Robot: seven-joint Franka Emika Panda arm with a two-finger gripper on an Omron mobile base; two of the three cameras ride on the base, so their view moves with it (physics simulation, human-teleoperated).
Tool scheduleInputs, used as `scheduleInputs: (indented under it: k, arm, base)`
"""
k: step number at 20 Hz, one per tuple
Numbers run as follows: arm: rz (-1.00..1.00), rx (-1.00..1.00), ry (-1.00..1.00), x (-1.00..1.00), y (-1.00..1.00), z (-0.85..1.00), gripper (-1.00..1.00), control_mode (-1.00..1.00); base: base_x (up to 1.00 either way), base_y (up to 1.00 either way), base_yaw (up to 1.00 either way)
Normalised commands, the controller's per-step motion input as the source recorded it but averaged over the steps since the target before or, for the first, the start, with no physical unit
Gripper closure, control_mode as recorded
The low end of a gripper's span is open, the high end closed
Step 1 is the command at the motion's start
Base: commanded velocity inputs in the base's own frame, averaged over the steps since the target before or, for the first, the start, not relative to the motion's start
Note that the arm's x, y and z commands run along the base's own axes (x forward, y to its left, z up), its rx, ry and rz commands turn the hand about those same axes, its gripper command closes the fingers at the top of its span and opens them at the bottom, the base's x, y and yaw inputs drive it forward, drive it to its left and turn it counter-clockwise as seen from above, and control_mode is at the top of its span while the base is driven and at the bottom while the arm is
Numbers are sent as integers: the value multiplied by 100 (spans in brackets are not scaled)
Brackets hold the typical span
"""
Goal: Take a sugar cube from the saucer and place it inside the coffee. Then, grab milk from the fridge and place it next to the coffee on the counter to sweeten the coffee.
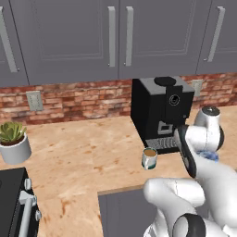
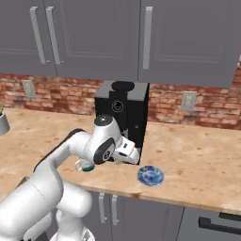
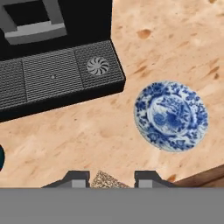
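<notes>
I am holding the gripper [image 3: 111,180] closed on a speckled sugar cube [image 3: 107,180] above the table [image 3: 175,39], with the bare blue saucer [image 3: 171,115] below. I am thinking I should carry it level over the coffee [image 1: 149,158], beside the black coffee machine [image 1: 159,111], and release low. Brick wall and grey cabinets are backing the tan stone.

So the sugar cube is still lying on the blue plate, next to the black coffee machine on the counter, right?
Not quite. In the hand view the saucer is bare, and a speckled tan cube, apparently the sugar cube, sits between the fingertips of the gripper. The rest holds: the saucer lies beside the black coffee machine on the counter.
</notes>
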Motion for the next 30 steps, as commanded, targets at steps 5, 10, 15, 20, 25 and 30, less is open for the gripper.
scheduleInputs:
  k: [5, 10, 15, 20, 25, 30]
  arm:
    - [5, -15, -6, -2, 79, 49, 100, -100]
    - [7, -14, -2, 0, 75, 19, 100, -100]
    - [11, -9, -5, 0, 64, 0, 100, -100]
    - [9, -8, -2, 0, 57, 1, 100, -100]
    - [4, -5, 0, 3, 36, -4, 100, -100]
    - [0, 0, 0, 23, -1, -22, 100, -100]
  base:
    - [0, 0, 0]
    - [0, 0, 0]
    - [0, 0, 0]
    - [0, 0, 0]
    - [0, 0, 0]
    - [0, 0, 0]
